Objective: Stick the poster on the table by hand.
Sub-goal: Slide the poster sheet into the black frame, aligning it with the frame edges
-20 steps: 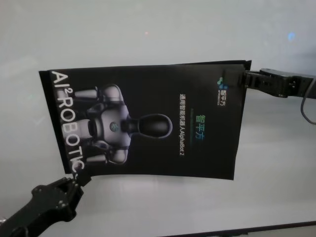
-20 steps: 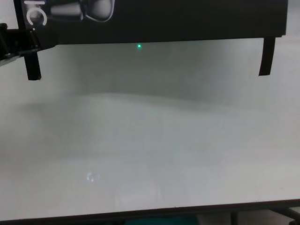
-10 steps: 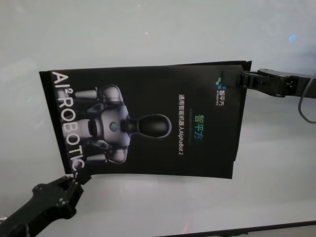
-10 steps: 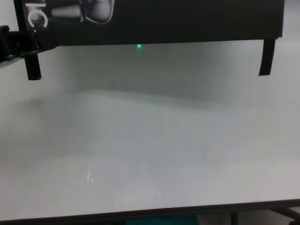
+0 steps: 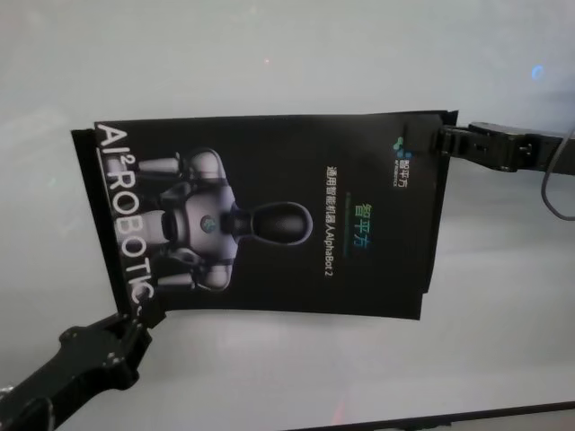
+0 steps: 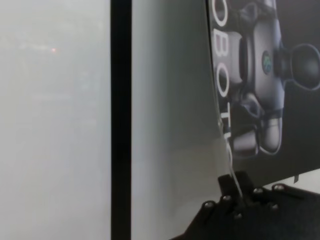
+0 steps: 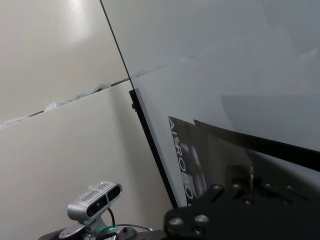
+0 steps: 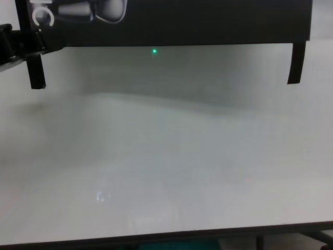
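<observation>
The poster point(image 5: 269, 215) is a glossy black sheet with a grey-white robot picture and white letters. It hangs stretched between my two grippers above the white table point(image 5: 269, 377). My left gripper point(image 5: 144, 316) is shut on the corner nearest me, beside the white letters; it also shows in the left wrist view point(image 6: 235, 197). My right gripper point(image 5: 444, 140) is shut on the far right corner; it also shows in the right wrist view point(image 7: 250, 182). In the chest view the poster's near edge point(image 8: 182, 31) runs along the top, with narrow black strips point(image 8: 36, 72) point(image 8: 296, 62) on the table showing below it.
The table's thin dark front edge point(image 8: 166, 238) runs close to me. A cable point(image 5: 552, 193) loops off the right arm. The right wrist view shows a small grey camera on a stand point(image 7: 95, 200) beyond the table's edge.
The poster's left side has shifted slightly to the right and its lettered edge now stands off a black strip on the table behind it. Both grippers keep their hold, the right one about where it was.
</observation>
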